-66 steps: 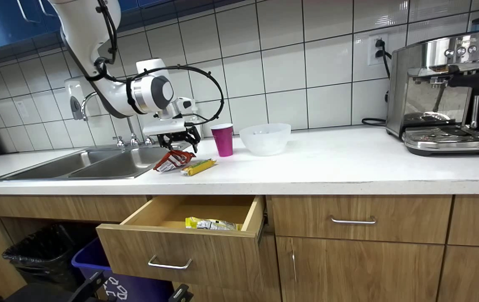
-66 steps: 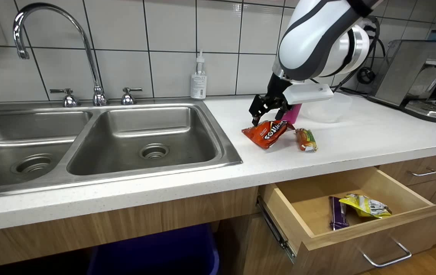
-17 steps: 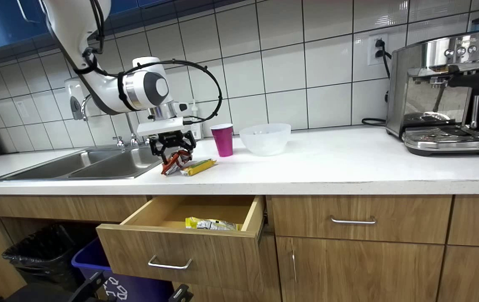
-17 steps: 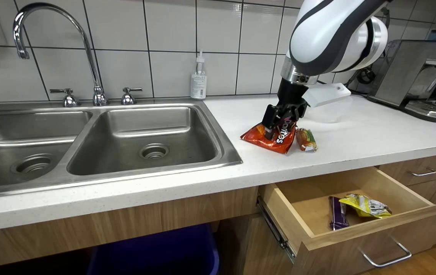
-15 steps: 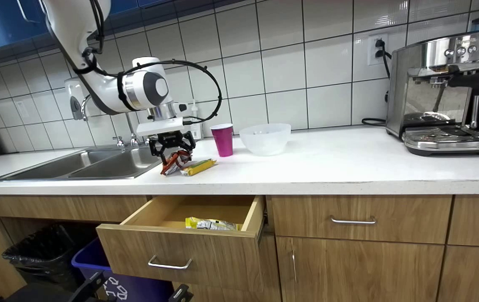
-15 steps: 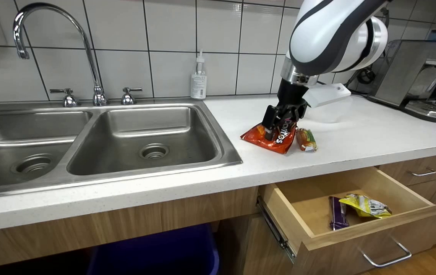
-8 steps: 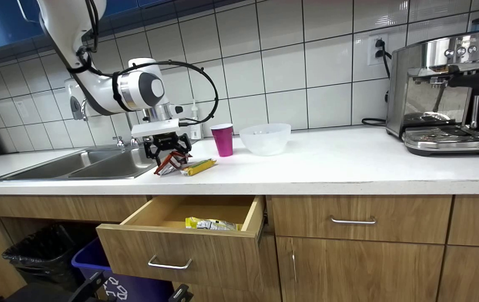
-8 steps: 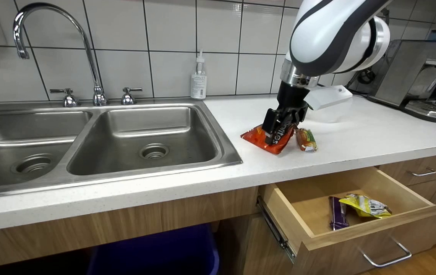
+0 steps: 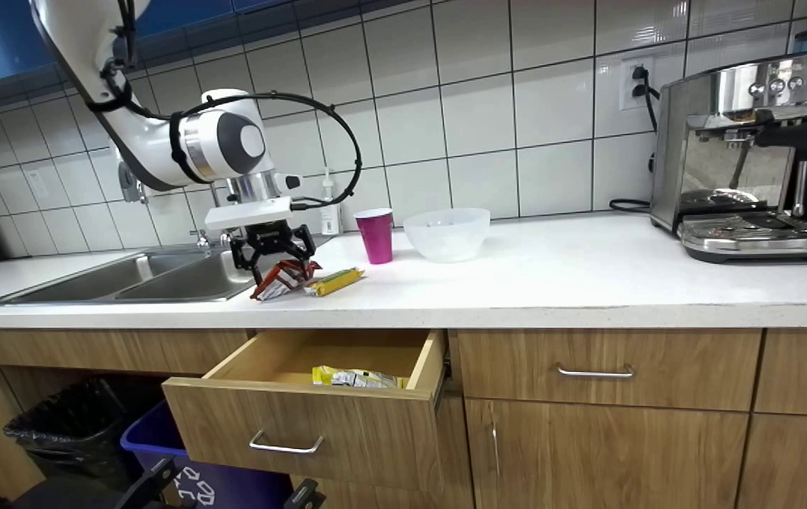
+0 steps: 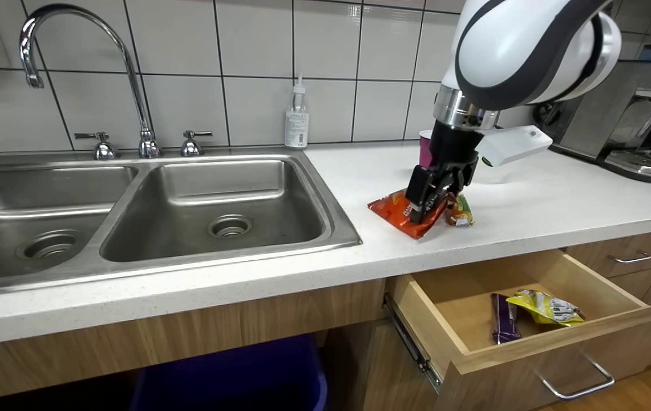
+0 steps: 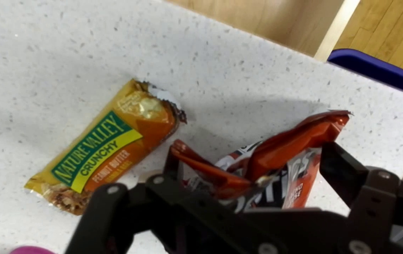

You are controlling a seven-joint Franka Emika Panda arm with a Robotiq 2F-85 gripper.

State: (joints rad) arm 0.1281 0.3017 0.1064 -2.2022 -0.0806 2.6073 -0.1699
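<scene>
Now lower, tool (image 11: 250, 158) straddles red bag (image 11: 289, 144), 2 fingers (image 11: 341, 171) spread apart; bag shifted toward front edge of counter (image 9: 587, 268).

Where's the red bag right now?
In the wrist view, the red bag lies on the counter between the fingers of the tool, right of the Nature Valley bar.

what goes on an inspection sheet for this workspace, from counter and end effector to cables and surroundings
Surface: speckled white counter, a steel sink set into it
Things at hand: red chip bag, creased
Clutter: yellow snack bar beside the bag; pink cup, pale bowl and bottle toward the tiled wall
End effector: fingers apart, the bag between them
Cables: black cable looping off the arm; power cord plugged in near the coffee machine
Surroundings: open drawer holding yellow packet and purple packet; blue bin below the counter
</scene>
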